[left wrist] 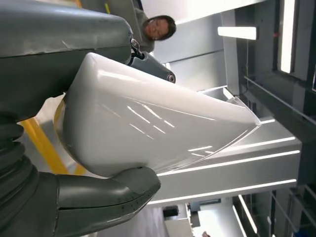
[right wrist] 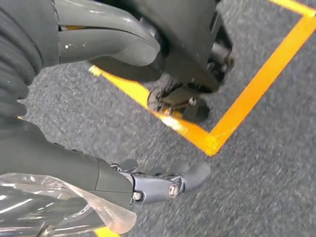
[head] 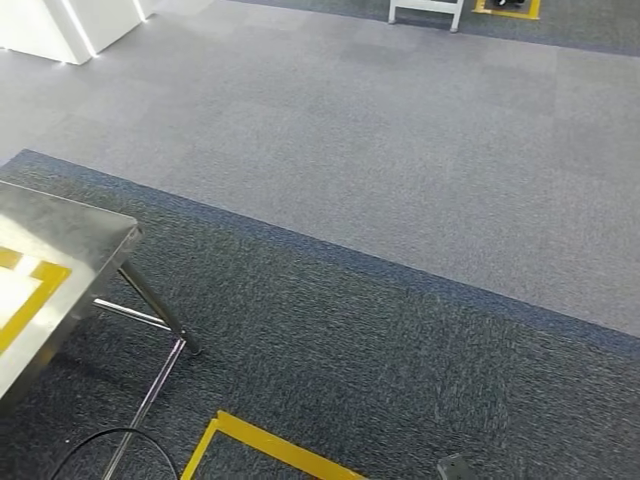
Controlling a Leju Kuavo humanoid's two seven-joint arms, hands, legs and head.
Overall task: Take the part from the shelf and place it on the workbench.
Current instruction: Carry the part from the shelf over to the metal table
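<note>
grey carpet (head: 392, 150) takes up most of the head view, paler in the far band and darker near you, with yellow floor tape (head: 264, 445) marking a box close in. at the left edge you see a corner of the steel workbench (head: 72, 235), its top marked with yellow tape, its angled legs and a black cable (head: 113, 435) below it.

next in size is the white part (left wrist: 149, 128), seen in the left wrist view: a smooth, glossy moulded piece that tapers to a thin edge. your left hand (left wrist: 85, 123) grips it, the thick grey thumb pressed on one face and the darker fingers (left wrist: 152, 64) on the opposite face. a person stands in the background of that view, well apart from the part.

your right hand (right wrist: 111, 143) hangs over the dark carpet beside a corner of floor tape. it holds nothing, and its fingers (right wrist: 168, 185) lie extended and apart from the thumb. a scrap of clear film clings near the wrist cover.

judged from this, the part is off the shelf and the carry to the workbench is under way. the bench sits off to your left, so turn until its top lies squarely in the head view before lowering. keep the grip firm, since the glossy surface looks likely to slip. bring the part down flat, inside the taped mark if that is the target, and release only once it rests on the steel. watch the cable by the bench leg as you step.
</note>
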